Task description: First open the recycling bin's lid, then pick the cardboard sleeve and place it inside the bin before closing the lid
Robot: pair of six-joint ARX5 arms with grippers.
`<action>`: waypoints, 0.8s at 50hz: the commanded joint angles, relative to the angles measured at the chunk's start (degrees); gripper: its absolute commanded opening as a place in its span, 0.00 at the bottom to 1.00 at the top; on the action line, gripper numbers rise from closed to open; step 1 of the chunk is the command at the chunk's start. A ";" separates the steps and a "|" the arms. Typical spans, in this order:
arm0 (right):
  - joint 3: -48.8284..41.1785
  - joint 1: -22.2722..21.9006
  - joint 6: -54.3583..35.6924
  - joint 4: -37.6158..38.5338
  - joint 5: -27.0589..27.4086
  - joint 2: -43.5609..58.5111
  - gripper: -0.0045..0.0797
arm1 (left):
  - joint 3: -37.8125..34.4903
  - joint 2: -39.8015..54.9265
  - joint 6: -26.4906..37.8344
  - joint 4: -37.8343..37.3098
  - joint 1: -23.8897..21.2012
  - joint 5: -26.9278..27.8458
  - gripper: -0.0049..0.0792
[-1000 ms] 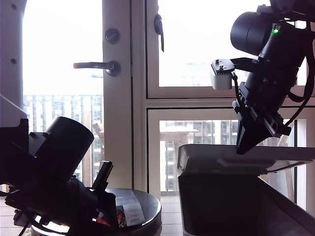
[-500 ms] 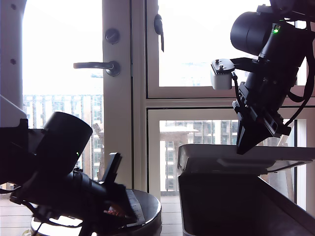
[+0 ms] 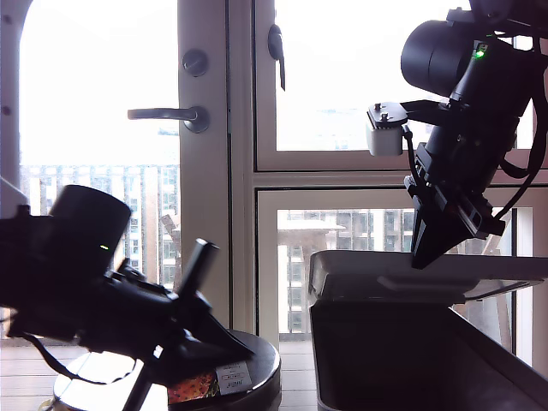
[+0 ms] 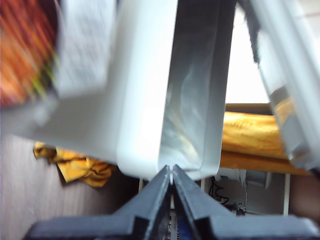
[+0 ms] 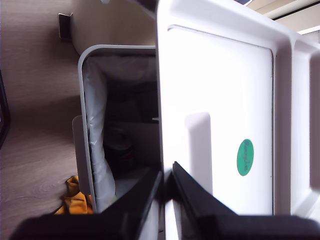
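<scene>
Two tools, second tool [image 5: 167, 175] pinching lid [image 5: 220, 100] edge, cardboard sleeve [image 3: 210, 383] beneath first tool [image 3: 218, 338]

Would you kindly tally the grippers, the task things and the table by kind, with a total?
Grippers: 2 (my first gripper, my second gripper)
Bin: 1
Lid: 1
Sleeve: 1
Table: 1
Total: 6
</scene>
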 commanded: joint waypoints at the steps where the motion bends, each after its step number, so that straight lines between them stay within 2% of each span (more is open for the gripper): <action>1: 0.57 0.13 0.68 1.03 -0.48 -0.04 0.04 | 0.13 -4.13 1.03 -0.85 2.27 2.67 0.03; 11: 0.57 0.13 0.68 1.16 -0.48 -0.04 0.04 | 0.13 -11.54 7.67 -10.93 9.94 7.04 0.05; 15: 0.59 0.13 0.70 1.49 -0.48 -0.07 0.04 | 0.13 -13.81 10.34 -16.22 12.41 6.95 0.11; 18: 0.59 0.15 0.70 1.86 -0.48 -0.04 0.04 | 0.13 -14.80 13.44 -19.91 13.68 6.54 0.19; 25: 0.57 0.15 0.70 2.45 -1.20 -0.07 0.04 | 0.52 -15.04 16.39 -27.15 14.32 3.96 0.52; 28: 0.59 0.15 0.74 2.49 -1.36 -0.07 0.04 | 1.25 -15.02 17.75 -30.64 14.29 2.67 0.61; 40: 0.57 0.15 1.97 3.23 -1.49 -0.07 0.04 | 6.56 -14.99 22.21 -41.18 14.05 -3.34 0.62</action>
